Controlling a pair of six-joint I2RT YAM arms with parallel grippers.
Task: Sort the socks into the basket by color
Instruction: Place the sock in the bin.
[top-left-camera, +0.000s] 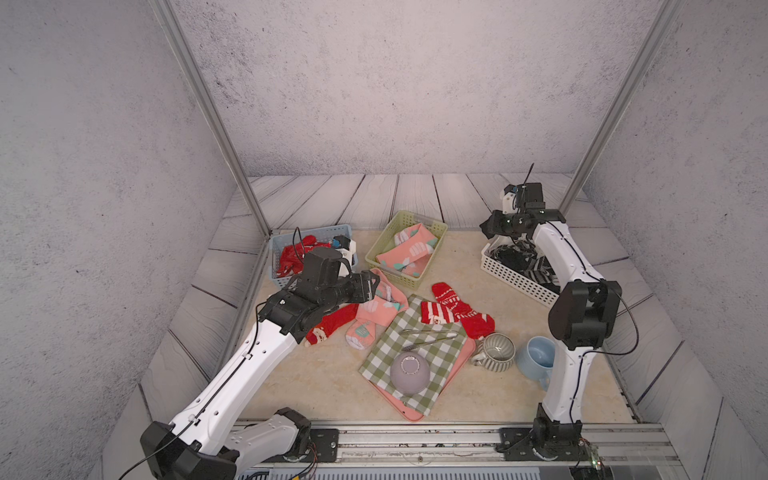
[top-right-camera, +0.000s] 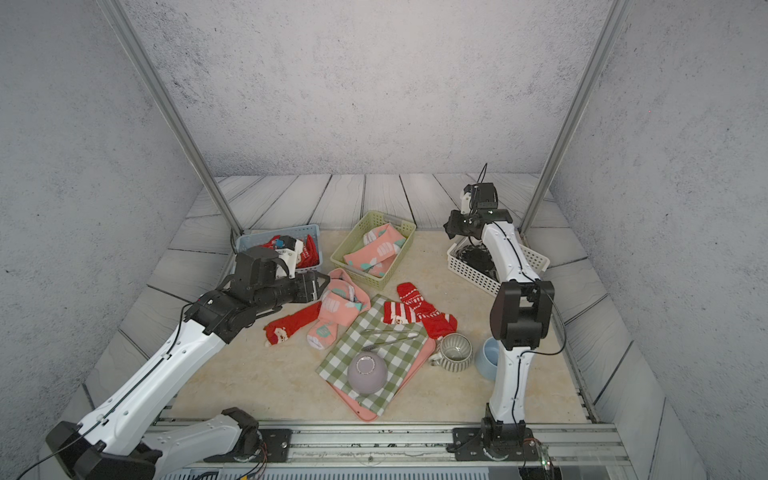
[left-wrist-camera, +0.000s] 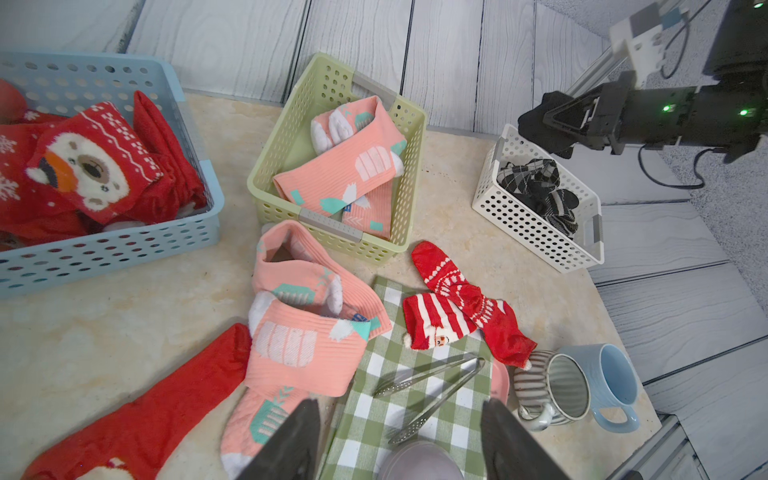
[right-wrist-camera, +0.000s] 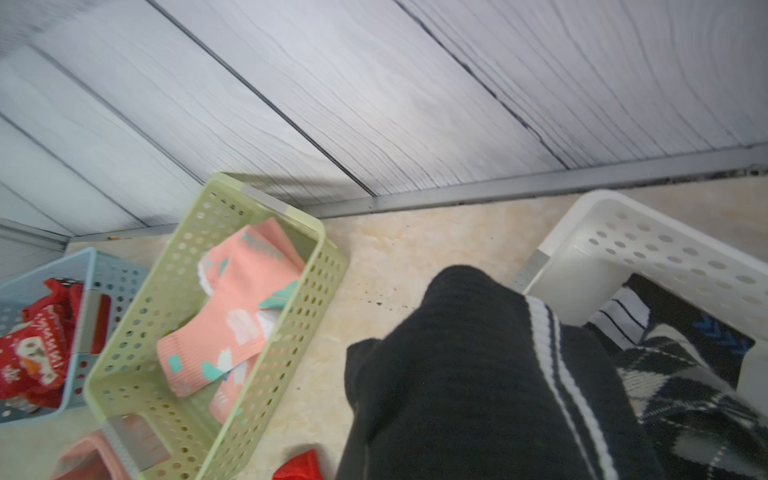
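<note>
Hovering left gripper (left-wrist-camera: 401, 405), jaws apart, empty; pink sock (left-wrist-camera: 299, 345) lying just ahead. We are judging it light, limp, favouring pinch on bunched fold; right gripper (left-wrist-camera: 550, 124) seemingly clamping black sock (right-wrist-camera: 457, 374).

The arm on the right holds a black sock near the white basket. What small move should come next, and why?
Probably nudge the right gripper a little further over the white basket before letting go. It is shut on the black sock, which hangs by the basket's corner, seemingly partly outside the rim. The black-and-grey socks already lie inside, so this one belongs there.
</note>
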